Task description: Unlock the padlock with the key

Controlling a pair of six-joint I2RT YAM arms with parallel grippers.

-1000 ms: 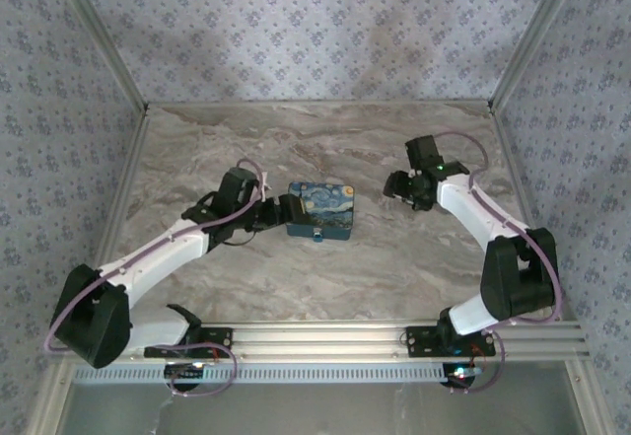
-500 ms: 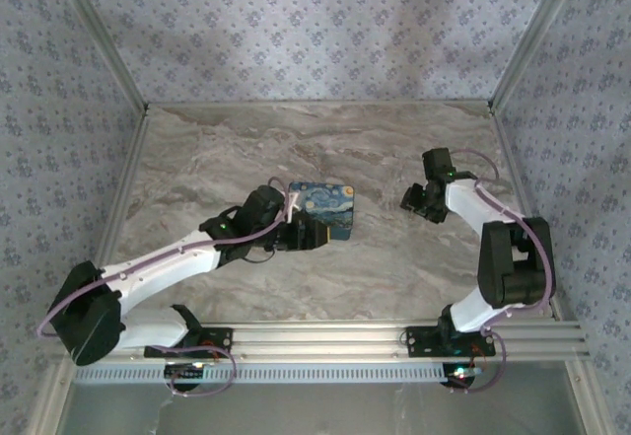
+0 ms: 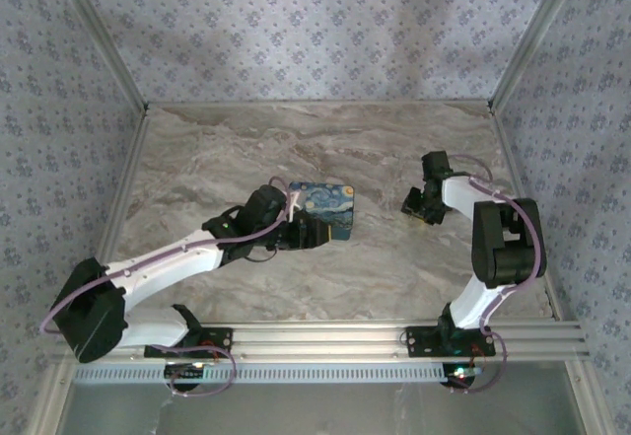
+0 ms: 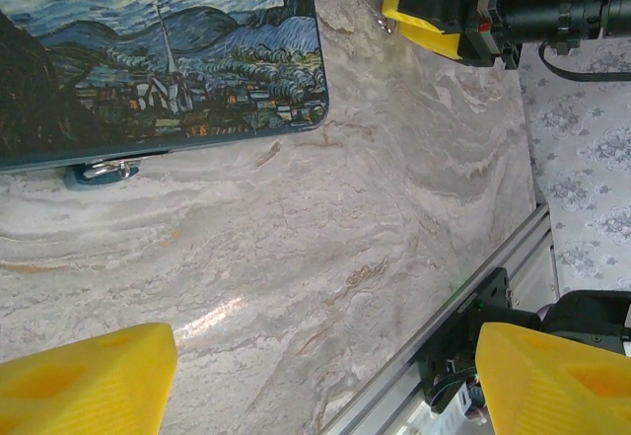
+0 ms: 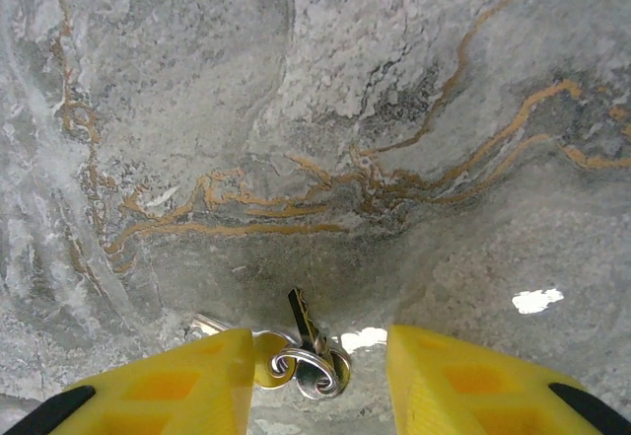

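The left gripper is held high over the marble table, right at the near edge of the blue tin with the painted night sky. In the left wrist view its yellow fingers are seen spread wide at the bottom corners. Only bare tabletop lies between them and nothing is grasped, so this gripper is released. What may be the padlock, a small blue piece with a metal loop, is seen jutting from the tin's edge beyond the fingers; it cannot be identified for certain. The right gripper is lowered to the table well to the right of the tin, apart from it. In the right wrist view the keys, joined on a ring, are seen lying flat on the marble between its two yellow fingers. The finger at the picture's left is seen just beside the ring, and whether it touches cannot be told. A clear gap is left between the keys and the other finger, so the jaws are parted around the keys and not clenched on them.
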